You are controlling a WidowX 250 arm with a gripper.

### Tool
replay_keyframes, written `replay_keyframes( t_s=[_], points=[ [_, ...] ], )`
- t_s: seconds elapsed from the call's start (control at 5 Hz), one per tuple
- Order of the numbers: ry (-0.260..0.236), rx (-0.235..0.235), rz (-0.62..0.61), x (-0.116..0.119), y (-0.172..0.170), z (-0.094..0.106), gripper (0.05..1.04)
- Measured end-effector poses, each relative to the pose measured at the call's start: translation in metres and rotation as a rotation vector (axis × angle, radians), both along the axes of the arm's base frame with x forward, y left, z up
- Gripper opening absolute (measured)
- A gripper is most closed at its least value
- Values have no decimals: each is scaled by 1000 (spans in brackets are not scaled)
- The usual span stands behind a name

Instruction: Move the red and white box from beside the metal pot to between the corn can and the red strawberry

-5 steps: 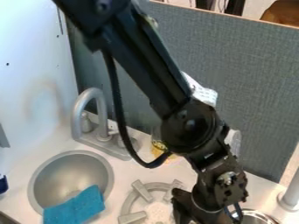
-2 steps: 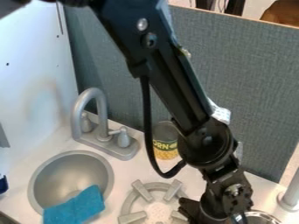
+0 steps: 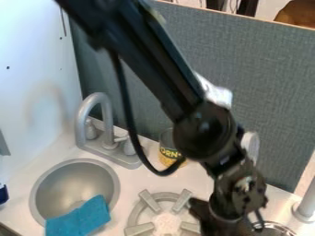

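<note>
Black tool near the grey stove burner, wide or narrow impossible to tell.

Gripper near burner, blue cloth, sink

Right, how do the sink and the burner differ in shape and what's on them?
- Shape: the sink is a hollow bowl sunk into the counter; the burner is a ring with raised prongs.
- Size: the sink looks wider than the burner's ring.
- State: the sink has a blue cloth over its near edge; the burner has no cloth.

Shared: both are round, with grey parts.
</note>
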State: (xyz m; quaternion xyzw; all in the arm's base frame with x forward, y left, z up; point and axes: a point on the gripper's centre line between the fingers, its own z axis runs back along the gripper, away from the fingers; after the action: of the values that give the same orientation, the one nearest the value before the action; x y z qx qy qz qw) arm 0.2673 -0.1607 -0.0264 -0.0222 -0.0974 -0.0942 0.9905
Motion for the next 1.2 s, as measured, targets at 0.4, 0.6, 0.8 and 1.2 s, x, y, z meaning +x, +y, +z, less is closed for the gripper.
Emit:
replay_keyframes(
  t_s=[0.4,0.6,0.8,1.2],
  points=[
    [-15,6,35,0,15,33,394],
    [-30,-6,145,31,36,43,394],
    [-20,-6,233,50,68,50,394],
    [-40,-22,345,97,93,29,394]
  ],
)
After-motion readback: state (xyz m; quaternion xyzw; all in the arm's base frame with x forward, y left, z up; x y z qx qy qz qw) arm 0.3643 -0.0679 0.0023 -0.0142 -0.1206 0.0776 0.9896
